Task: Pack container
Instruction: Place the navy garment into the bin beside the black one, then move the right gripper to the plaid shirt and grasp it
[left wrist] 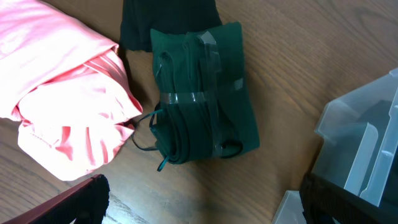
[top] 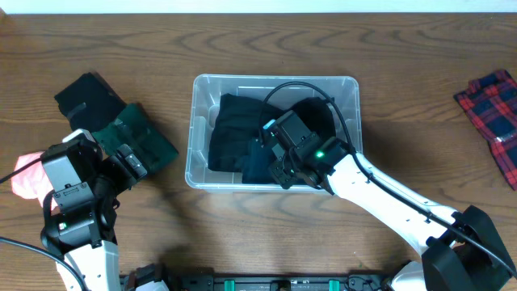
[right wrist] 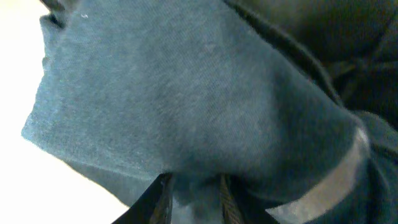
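The clear plastic container stands at the table's middle; its corner shows in the left wrist view. Black clothing lies inside it. My right gripper is inside the container near its front wall, shut on a folded dark blue-teal garment. That garment fills the right wrist view, pinched between the fingers. My left gripper is open and empty, just short of a dark green taped clothing bundle that lies left of the container.
A pink garment lies at the left edge, also in the left wrist view. A black garment lies behind the green bundle. A red-and-blue plaid cloth lies at the far right.
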### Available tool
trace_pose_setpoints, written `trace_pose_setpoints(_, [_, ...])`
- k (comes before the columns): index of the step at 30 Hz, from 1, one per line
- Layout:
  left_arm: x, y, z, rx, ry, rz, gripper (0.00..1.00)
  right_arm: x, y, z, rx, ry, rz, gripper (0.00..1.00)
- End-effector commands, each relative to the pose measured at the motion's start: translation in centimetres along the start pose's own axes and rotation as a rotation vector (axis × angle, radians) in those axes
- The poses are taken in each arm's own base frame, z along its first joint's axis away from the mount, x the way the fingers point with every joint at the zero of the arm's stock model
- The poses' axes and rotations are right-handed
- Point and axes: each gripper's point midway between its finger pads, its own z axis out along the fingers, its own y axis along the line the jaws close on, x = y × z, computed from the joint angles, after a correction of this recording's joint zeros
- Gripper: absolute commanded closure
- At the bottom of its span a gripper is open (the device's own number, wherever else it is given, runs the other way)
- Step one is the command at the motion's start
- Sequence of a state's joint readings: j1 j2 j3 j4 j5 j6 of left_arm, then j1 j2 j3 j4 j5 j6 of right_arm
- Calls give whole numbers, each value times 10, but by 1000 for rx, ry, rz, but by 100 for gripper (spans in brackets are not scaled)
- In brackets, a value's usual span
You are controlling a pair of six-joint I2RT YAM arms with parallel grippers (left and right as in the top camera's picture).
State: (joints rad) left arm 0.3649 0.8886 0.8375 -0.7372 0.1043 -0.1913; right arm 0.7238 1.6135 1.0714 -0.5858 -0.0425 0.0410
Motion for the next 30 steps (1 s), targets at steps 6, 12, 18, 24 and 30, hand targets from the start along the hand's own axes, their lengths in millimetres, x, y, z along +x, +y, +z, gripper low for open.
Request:
trace_pose_setpoints(6, [-9, 1, -5, -9, -23, -16, 2, -16, -27, -4, 164, -63, 7, 84])
trace_pose_setpoints(12, [-9, 1, -5, -9, -24, -16, 2, -46, -27, -59, 179, -220, -40, 79])
trace_pose_setpoints(18, [-9, 1, -5, -9, -23, -16, 2, -54, -112, -164, 559, -446, 194, 51])
trace_pose_setpoints(24, [-8, 1, -5, -9, -22, -16, 2, 11, -253, -227, 940, -368, 447, 21])
trace_pose_setpoints(30, [-8, 1, -5, -9, -20, -16, 2, 90, -355, -208, 969, -60, 368, 13])
